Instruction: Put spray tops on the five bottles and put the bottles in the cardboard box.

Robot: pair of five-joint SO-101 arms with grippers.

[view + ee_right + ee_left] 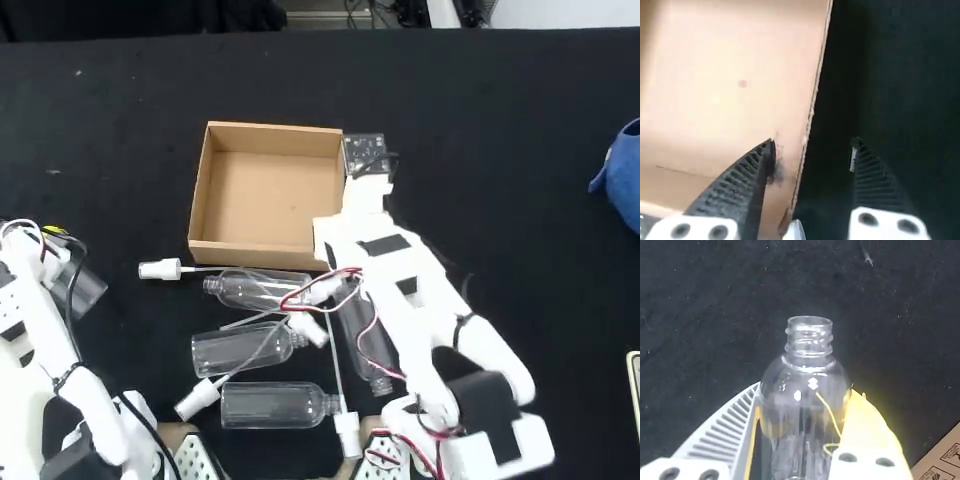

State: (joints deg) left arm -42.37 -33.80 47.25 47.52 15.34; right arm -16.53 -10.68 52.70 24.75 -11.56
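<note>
Left wrist view: bottle [804,405] sits clamped inside the left gripper [807,388].

It looks like a robotics lab bench, since a table [520,120] draped in black cloth carries two white printed arms [425,310] with bare red wiring [318,290], and loose cables [370,12] lie past the table's edge well beyond the right gripper [812,145]

The black table [500,120] bears the cardboard box [265,190] right under my right gripper [366,160], one wall between my fingers [740,185]. Back along my arm lie clear bottles [245,350] and spray tops [160,269]. A blue thing [620,180] sits off to my right.
</note>
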